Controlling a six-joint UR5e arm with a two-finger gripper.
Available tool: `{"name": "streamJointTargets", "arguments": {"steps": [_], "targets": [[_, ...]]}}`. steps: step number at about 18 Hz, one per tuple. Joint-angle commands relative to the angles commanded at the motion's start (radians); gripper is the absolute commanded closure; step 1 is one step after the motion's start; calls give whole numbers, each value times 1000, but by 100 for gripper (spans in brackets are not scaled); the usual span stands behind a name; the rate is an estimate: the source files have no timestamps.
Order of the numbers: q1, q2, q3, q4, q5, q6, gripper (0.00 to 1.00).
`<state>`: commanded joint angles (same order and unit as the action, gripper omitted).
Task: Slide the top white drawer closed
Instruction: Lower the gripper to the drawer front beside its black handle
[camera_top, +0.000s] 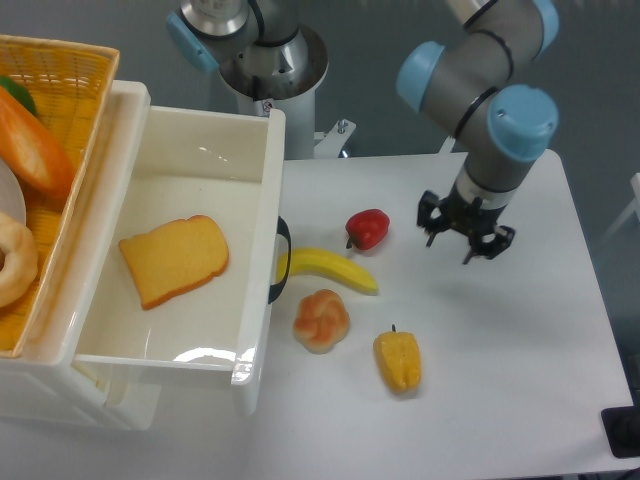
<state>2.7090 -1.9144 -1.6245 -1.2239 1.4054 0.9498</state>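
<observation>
Since the deep glossy white plastic drawer (205, 150) hangs pulled well out of its cabinet at the left, I judge it light, rigid and slick: a flat push on its front panel, on or near the curved black handle (281, 262), should send it home, and no grasp is needed. Inside lies one slice of toast-coloured bread (174, 259), too little weight to matter. My two-finger gripper (466, 230) hovers over the white table (520, 370), right of the food and well apart from the drawer, fingers spread with nothing between them. A yellow banana (330, 268) lies with one end just beside the handle; a red pepper (368, 228), a round bread roll (321, 319) and a yellow pepper (398, 360) crowd the approach. I'd come in above the banana. A yellow wicker basket (70, 90) sits atop the cabinet, clear of the sliding.
</observation>
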Motion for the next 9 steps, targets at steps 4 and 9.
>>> {"name": "streamJointTargets", "arguments": {"steps": [4, 9], "targets": [[-20, 23, 26, -98, -100, -11, 100], [-90, 28, 94, -291, -150, -11, 100]]}}
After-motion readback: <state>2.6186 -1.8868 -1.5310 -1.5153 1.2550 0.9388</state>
